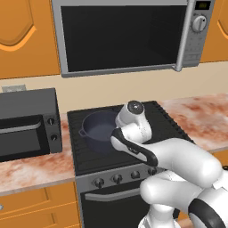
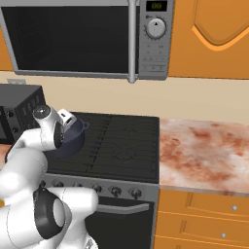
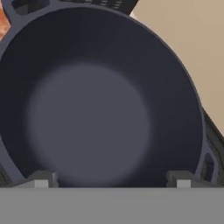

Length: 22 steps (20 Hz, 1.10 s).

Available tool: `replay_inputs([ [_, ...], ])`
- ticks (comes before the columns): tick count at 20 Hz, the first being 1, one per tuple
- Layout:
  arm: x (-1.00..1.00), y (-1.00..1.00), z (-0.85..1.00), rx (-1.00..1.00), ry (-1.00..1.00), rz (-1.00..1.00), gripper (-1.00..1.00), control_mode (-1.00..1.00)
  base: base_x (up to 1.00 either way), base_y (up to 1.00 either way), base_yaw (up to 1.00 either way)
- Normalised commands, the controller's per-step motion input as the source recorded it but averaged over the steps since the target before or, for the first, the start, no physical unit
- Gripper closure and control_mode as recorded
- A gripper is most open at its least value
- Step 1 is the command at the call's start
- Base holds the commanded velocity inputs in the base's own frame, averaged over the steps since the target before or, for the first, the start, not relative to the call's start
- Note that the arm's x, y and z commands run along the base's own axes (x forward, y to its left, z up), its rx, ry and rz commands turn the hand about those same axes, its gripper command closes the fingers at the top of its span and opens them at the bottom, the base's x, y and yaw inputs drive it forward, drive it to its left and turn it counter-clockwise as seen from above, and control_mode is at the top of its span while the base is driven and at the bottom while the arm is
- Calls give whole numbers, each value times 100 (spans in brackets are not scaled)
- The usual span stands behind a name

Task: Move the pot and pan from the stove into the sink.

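Hovering over the pot at the stove's back left, my gripper spread wide; I should pinch the rim squarely.

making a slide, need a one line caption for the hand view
Open end effector poised just above the empty dark pot on the stove grate.

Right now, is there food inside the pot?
No, the pot is empty; the hand view shows just its bare dark bottom.
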Motion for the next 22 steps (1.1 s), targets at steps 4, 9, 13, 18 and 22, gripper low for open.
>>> replay_inputs([
  [4,1,-3,21,3,0,0,-100,-100,0,0,0],
  [9,13,-1,59,5,1,0,-100,-100,0,0,0],
  [13,0,0,48,1,4,2,-100,-100,0,0,0],
  [18,-42,21,-3,-11,5,14,-100,-100,0,0,0],
  [22,-61,14,-15,-9,-5,8,-100,-100,0,0,0],
])
